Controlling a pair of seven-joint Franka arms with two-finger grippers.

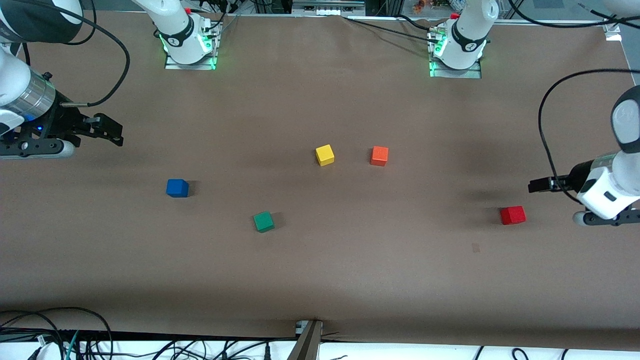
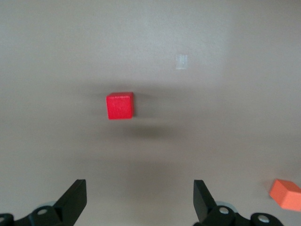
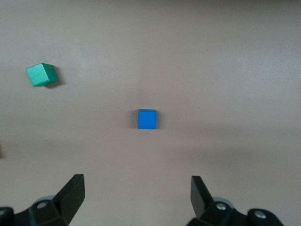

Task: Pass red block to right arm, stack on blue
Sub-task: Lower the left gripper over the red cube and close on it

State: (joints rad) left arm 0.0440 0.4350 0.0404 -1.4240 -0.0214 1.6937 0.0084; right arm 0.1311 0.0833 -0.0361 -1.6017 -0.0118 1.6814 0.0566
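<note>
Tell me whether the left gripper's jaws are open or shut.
Open. In the left wrist view the left gripper shows its jaws spread wide apart with nothing between them; the red block sits untouched on the table.

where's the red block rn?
The small red wooden cube sits on the brown table toward the left arm's end, below the open left tool; the orange cube is its nearest neighbour.

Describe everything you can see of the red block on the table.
The red block is a small bright red cube with a matte, painted look and crisp edges. It sits flat on the brown table, toward the left arm's end, apart from the other cubes, touched by nothing. The left end effector hangs open above the table beside it.
</note>
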